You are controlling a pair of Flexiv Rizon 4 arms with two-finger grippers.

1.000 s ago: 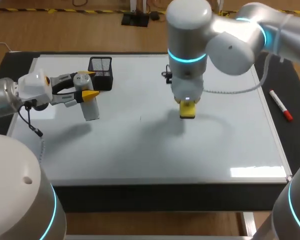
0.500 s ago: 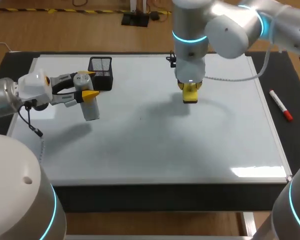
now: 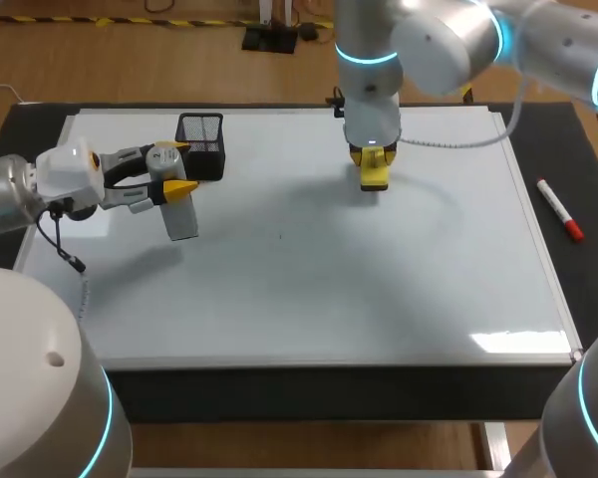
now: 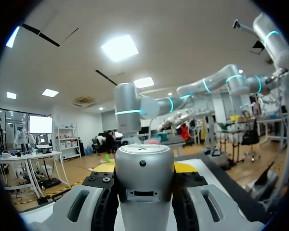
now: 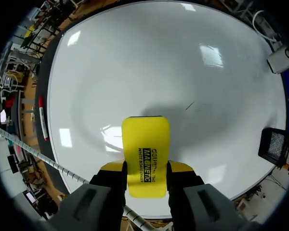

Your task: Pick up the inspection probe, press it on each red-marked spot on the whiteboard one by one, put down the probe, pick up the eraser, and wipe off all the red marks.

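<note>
Now, left gripper pinches probe near the mesh basket; right gripper pinches eraser.

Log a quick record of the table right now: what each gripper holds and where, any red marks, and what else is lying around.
Left gripper: shut on the inspection probe, over the whiteboard's left part, near the black mesh basket
Right gripper: shut on the yellow eraser, over the whiteboard's far middle
Red marks: none visible on the whiteboard
Red marker: lying off the whiteboard, to its right
</note>
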